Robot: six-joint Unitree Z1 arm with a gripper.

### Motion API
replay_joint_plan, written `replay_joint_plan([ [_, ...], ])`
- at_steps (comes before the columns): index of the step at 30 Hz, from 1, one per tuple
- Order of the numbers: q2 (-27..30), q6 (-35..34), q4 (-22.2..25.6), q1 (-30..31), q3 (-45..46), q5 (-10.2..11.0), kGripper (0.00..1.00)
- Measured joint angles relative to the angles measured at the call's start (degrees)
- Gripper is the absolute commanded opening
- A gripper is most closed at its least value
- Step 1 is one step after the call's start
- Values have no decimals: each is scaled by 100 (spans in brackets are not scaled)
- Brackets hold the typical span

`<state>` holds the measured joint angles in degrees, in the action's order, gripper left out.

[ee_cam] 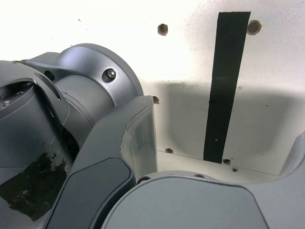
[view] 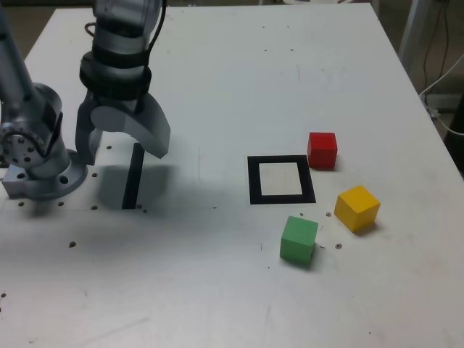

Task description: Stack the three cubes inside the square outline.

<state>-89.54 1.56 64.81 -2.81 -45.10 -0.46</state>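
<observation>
Counting the blocks gives three cubes, one of each colour: a red cube (view: 322, 150), a yellow cube (view: 357, 207) and a green cube (view: 299, 239), all plain, matte and alike in size. None touches another, and all three sit outside the square outline (view: 281, 180), a thick black tape frame with a pale centre. Red stands just beyond the frame's corner toward the table's far edge, green just off the corner toward the near edge, yellow beside the frame on the exterior view's right. The white table (view: 217, 87) lies bare across its far half and along the near edge. One gripper (view: 122, 148) hangs well apart from the cubes, near the edge at the exterior view's left, jaws spread wide and empty above a single straight black tape strip (ee_cam: 226, 86).
</observation>
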Motion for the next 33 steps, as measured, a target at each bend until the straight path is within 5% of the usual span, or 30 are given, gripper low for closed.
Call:
replay_joint_plan([
  [33, -209, 0, -140, 42, -417, 67, 100],
])
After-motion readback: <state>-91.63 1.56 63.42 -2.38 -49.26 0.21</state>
